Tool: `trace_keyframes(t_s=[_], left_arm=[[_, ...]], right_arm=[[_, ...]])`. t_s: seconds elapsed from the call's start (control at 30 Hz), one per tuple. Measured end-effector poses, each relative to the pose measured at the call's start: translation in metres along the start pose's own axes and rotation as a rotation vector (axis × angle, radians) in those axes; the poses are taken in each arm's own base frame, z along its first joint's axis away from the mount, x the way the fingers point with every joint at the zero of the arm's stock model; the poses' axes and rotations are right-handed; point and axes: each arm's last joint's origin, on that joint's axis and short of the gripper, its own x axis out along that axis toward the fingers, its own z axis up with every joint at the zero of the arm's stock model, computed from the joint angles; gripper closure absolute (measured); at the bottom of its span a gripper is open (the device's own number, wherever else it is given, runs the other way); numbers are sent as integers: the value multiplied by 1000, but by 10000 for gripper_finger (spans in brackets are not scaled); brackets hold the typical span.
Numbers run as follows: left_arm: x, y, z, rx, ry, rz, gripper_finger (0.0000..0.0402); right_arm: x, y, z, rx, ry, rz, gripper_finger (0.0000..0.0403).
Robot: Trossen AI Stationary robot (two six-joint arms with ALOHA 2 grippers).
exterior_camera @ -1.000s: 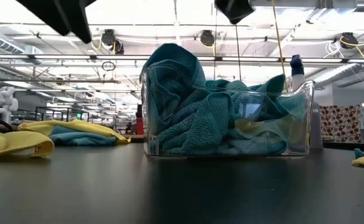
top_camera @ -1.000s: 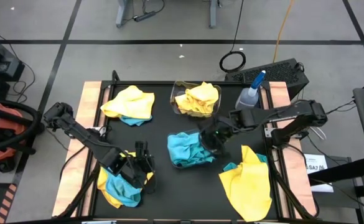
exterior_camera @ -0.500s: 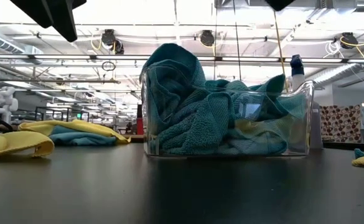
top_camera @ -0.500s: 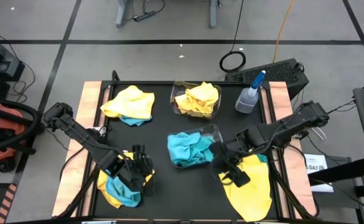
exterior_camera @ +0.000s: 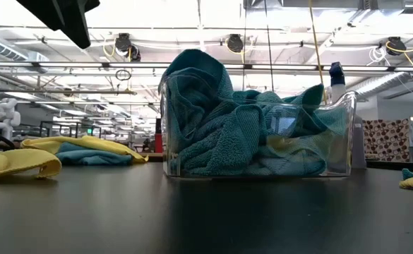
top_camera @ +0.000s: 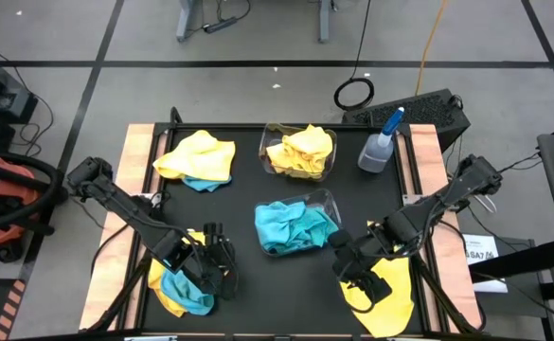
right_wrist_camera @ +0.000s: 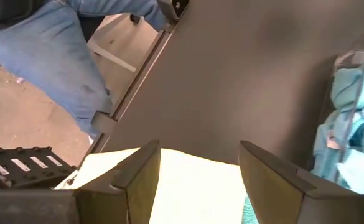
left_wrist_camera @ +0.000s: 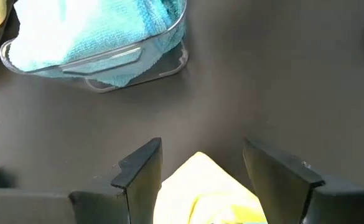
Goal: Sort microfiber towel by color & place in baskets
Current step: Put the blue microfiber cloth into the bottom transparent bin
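Since a second ago the right arm has swung off the blue basket and out over the yellow towel at the near right of the table; the left arm has barely budged.

The right gripper [top_camera: 360, 278] now hangs right above that yellow towel [top_camera: 383, 296], fingers [right_wrist_camera: 274, 177] spread with nothing between them, the cloth showing in the gap. So the towel lies straight under the fingers, and a plain drop and pinch looks like the next move. It sprawls long toward the table's near edge, with a scrap of blue peeking out beside it.

The left gripper [top_camera: 210, 267] sits over the yellow-and-blue pile [top_camera: 184, 289] at the near left, also open and empty, with a yellow corner between its fingers [left_wrist_camera: 141, 173].

Where it needs to go: the yellow basket [top_camera: 298, 152] at the back middle, already holding yellow towels. The blue basket [top_camera: 297, 225] sits in the centre, stuffed with blue ones, just beside the right gripper. Another yellow-on-blue heap [top_camera: 197, 158] waits at back left, and a spray bottle [top_camera: 380, 144] stands at back right.

The surface is a black mat [top_camera: 248, 189]. A person's jeans-clad leg [right_wrist_camera: 63, 62] shows past the table edge.
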Motion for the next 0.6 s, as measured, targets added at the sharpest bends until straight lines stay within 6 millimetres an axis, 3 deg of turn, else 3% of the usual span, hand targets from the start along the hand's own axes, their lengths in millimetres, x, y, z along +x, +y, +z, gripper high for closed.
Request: trace_keyframes(t_s=[0.3,0.6], left_arm=[[15,-7,1,49,14,9,171],[23,-10,-1,91,37,20,171]], right_arm=[[9,15,-8,36,30,-37,195],[32,13,-21,64,33,-73,195]])
